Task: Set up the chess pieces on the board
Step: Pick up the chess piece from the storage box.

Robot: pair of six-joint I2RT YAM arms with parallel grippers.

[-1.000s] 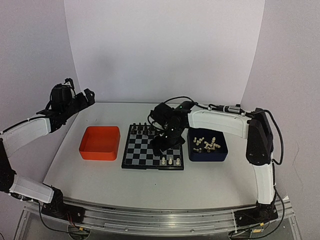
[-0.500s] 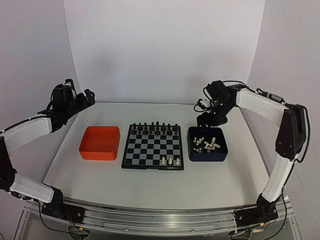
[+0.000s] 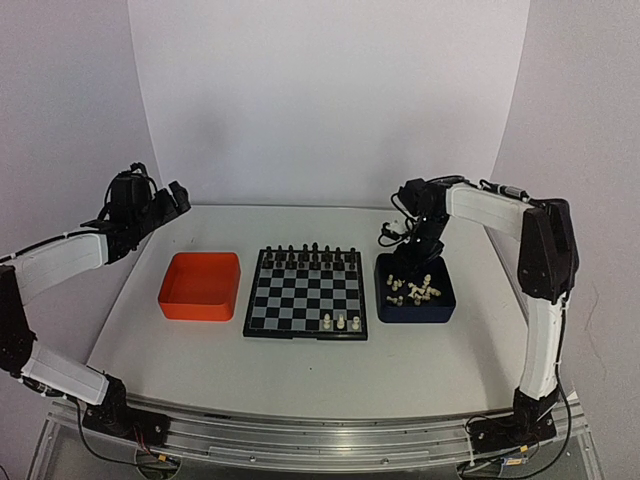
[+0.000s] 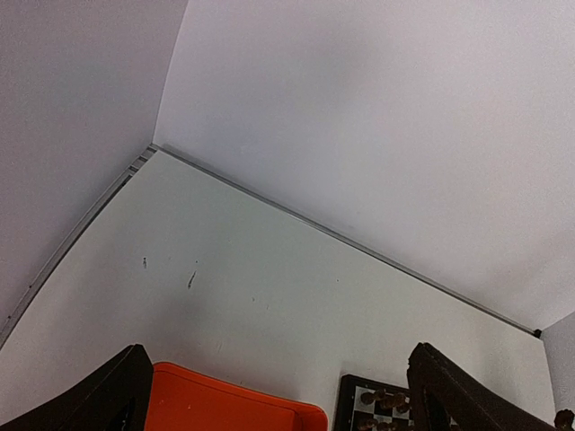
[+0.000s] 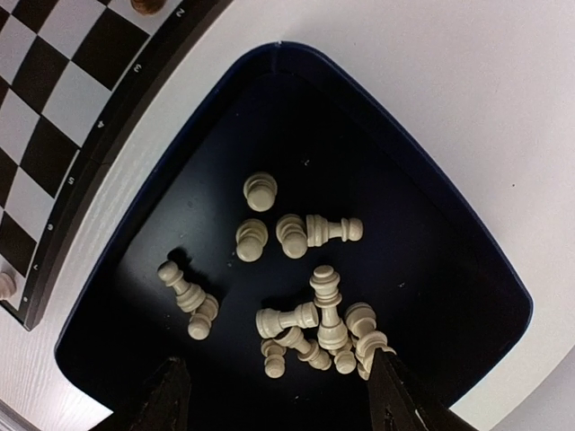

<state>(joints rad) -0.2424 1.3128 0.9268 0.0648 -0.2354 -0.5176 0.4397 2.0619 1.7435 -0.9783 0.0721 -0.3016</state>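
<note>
From above, the board [image 3: 297, 300] lies in the middle of the worktop [image 3: 300, 375]. The orange tray [image 3: 166, 292] is just to its left and the dark blue tray [image 3: 416, 318] just to its right. Black pieces [image 3: 310, 256] line the board's far rows. Most of the cream-white chess pieces [image 3: 415, 290] lie heaped in the dark blue tray, and three more stand on the board's near row, towards its right corner. The left tool [image 3: 172, 198] is raised over the far left of the worktop, well apart from everything. The right tool [image 3: 404, 262] hangs over the far end of the dark blue tray, pointing down at the heap.

In the left wrist view, the left tool [image 4: 278, 386] has its jaws spread as wide as they go, with nothing between them. One of its dark fingers [image 4: 112, 395] stands at each lower corner. Beyond them lie bare worktop [image 4: 252, 269], the rim of the orange tray [image 4: 234, 401] and a corner of the board [image 4: 352, 409] carrying black pieces [image 4: 382, 396].

In the right wrist view, the right tool [image 5: 274, 382] has its jaws partly apart and grips nothing. Its fingers [image 5: 169, 395] hang over the dark blue tray [image 5: 422, 171]. The cream-white chess pieces [image 5: 310, 314] lie scattered in that tray, most on their sides, and the thickest cluster sits between the fingers. The board [image 5: 54, 99] fills the upper left corner.
</note>
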